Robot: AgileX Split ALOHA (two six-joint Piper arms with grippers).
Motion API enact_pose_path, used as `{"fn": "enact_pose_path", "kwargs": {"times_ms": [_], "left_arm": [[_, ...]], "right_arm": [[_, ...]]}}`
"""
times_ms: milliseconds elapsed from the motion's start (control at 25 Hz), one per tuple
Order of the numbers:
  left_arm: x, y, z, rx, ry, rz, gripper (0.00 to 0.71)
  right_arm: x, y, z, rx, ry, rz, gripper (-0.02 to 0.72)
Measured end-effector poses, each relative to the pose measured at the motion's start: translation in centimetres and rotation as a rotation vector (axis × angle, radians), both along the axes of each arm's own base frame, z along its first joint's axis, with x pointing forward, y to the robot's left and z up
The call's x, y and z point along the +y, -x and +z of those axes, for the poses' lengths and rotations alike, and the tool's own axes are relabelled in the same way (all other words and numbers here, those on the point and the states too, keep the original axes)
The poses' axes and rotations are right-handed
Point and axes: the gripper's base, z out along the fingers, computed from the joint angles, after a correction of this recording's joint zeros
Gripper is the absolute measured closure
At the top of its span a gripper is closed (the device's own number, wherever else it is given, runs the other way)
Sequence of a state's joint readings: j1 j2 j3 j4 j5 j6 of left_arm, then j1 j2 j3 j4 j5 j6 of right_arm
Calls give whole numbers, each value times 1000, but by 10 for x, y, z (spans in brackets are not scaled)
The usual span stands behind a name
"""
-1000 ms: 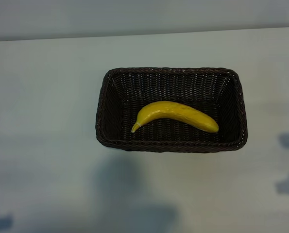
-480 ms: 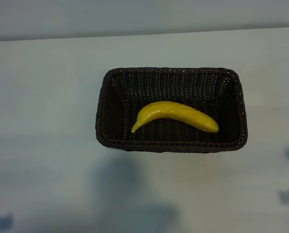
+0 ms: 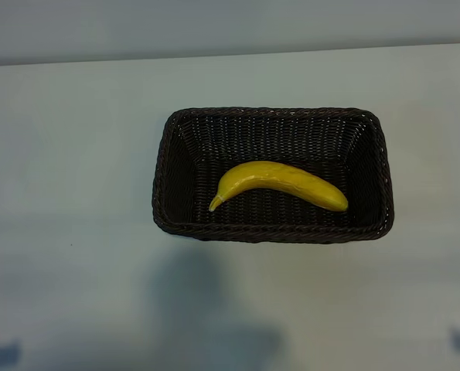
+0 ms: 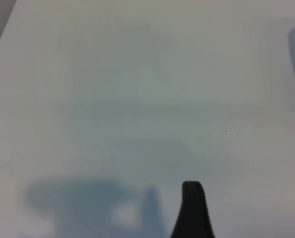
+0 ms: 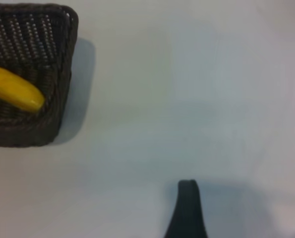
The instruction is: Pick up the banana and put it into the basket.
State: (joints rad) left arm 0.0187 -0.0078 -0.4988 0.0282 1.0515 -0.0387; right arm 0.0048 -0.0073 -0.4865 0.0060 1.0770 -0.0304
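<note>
Exterior view shows the banana (image 3: 280,184) lying on the floor of the basket (image 3: 273,232), its stem tip toward the left wall and its blunt end near the right wall, wholly below the braided rim. By the look of it the placing step is done and only the retreat is in hand: neither arm reaches into this view, and only faint shadows fall at the lower corners of the desk (image 3: 75,170). The right wrist view shows one finger (image 5: 187,210) of the right gripper over bare desk, well apart from the basket corner (image 5: 63,29) with the banana's end (image 5: 18,91) inside; the jaws stand wide and hold nothing. The left wrist view shows one finger (image 4: 193,210) of the left gripper over plain desk, parked, jaws likewise wide and empty. The next move, as I judge it, calls for little more than settling both arms at rest, clear of the basket. There is open desk on every side of the basket; the far desk edge runs well behind it, and the wicker walls keep the banana from rolling out.
</note>
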Motion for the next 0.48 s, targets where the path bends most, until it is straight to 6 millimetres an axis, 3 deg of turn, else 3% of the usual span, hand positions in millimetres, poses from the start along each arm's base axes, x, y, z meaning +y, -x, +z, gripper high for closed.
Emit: {"fn": "enact_pose_path", "kwargs": {"times_ms": [480], "left_arm": [[0,0,0,0,2,2,136]], "right_arm": [[0,0,0,0,5,-1,118]]}}
